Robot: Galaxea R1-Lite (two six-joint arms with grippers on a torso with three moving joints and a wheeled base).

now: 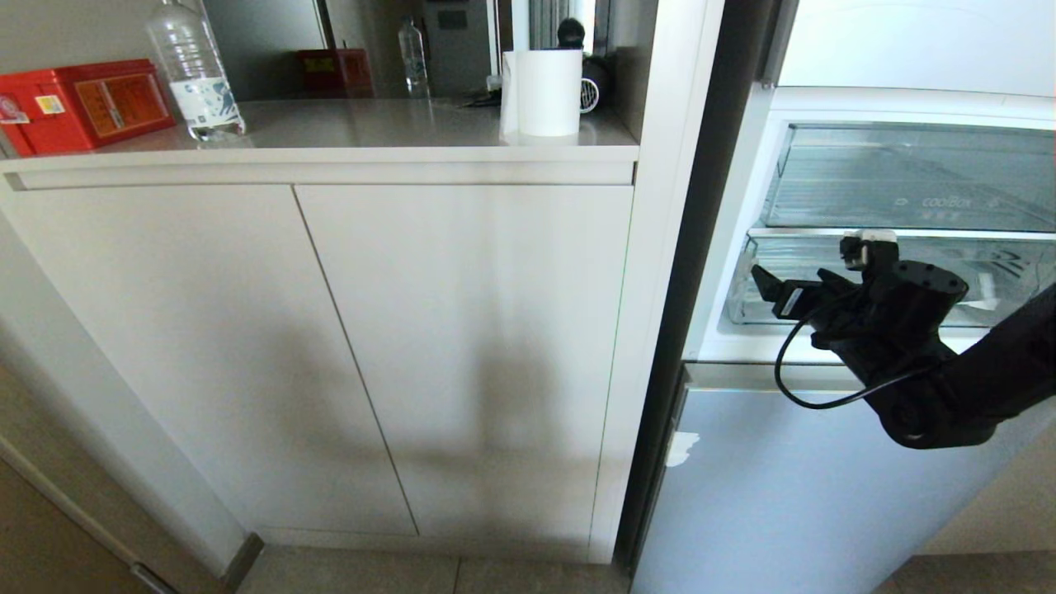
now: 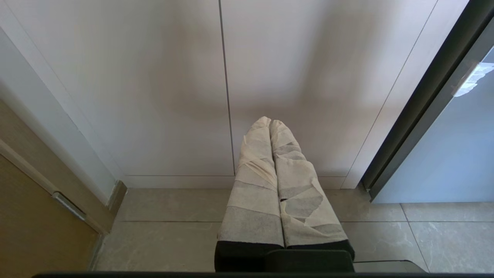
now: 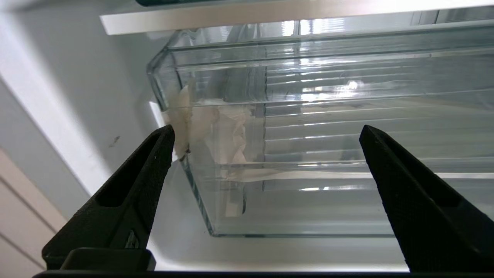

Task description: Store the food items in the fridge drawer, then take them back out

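With the fridge door open, entries as follows.

Fridge drawer: the fridge drawer [image 3: 293, 162] is the lower clear bin [image 1: 759, 280] in the compartment, sitting on the white ledge beneath a clear bin with lettering [image 1: 907, 177] on its front.
Drawer look: clear plastic, wide and shallow, ribbed floor, plain front lip, rounded corner nearest the right gripper.
Drawer contents: no red pieces show in the part of it in view; a pale, crumpled patch shows through its near corner wall, and I cannot tell what it is.
Lettered bin contents: nothing seen through its front.
Food items: in none of the views.
Right gripper: right gripper [image 3: 266, 133] just in front of the drawer's left end, fingers [image 3: 127, 193] spread wide apart, nothing between them, one fingertip close by the drawer corner; contact cannot be told.
Left gripper: left gripper [image 2: 270, 122] hangs low in front of the white cabinet doors [image 1: 330, 346], over the tiled floor [image 2: 162, 239]; its paper-wrapped fingers are pressed together with nothing held.
Counter: red box [image 1: 82, 103], water bottle [image 1: 194, 70], white paper roll [image 1: 543, 92].
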